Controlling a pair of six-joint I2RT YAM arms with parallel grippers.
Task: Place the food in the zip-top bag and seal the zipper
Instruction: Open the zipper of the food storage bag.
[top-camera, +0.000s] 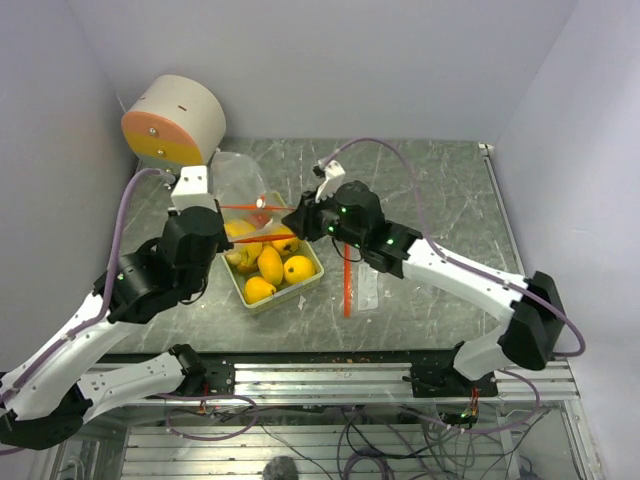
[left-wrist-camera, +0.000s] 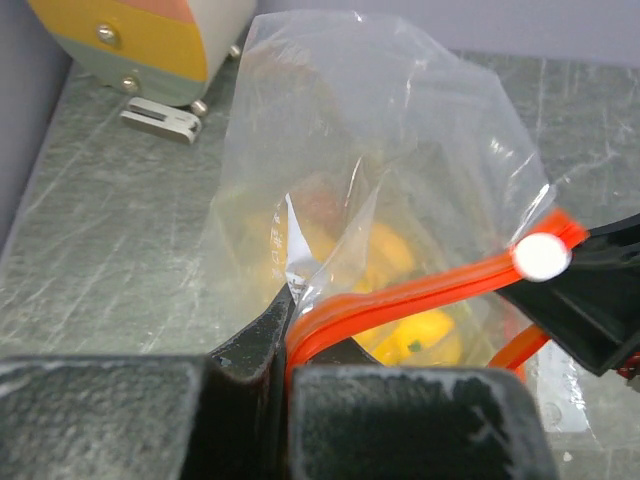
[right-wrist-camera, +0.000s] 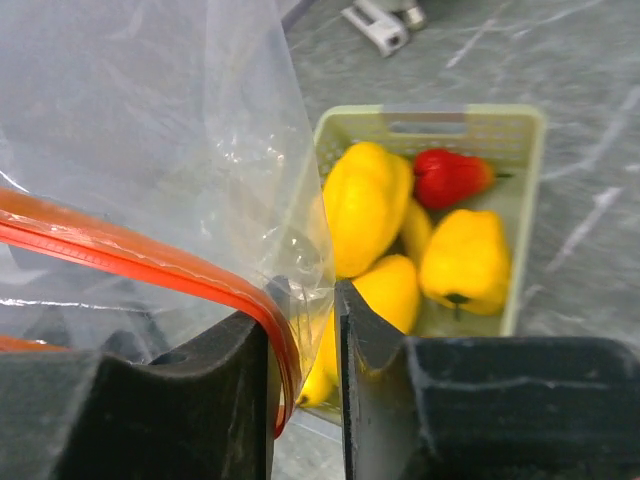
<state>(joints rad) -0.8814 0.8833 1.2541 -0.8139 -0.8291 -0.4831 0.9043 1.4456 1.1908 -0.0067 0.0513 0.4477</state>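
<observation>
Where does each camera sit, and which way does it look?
Top external: above and behind, facing down at the table; both arms.
Left wrist: on that arm, facing the bag; left gripper shut on the zipper.
Right wrist: on that arm, facing down at the tray of food; right gripper.
Wrist views share bag and zipper.

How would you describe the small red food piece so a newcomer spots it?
Start at the clear bag; the pale green tray sits just below it. In the right wrist view, the red piece lies at the tray's top end, beside the handle slot. Every other fruit there is yellow.
</observation>
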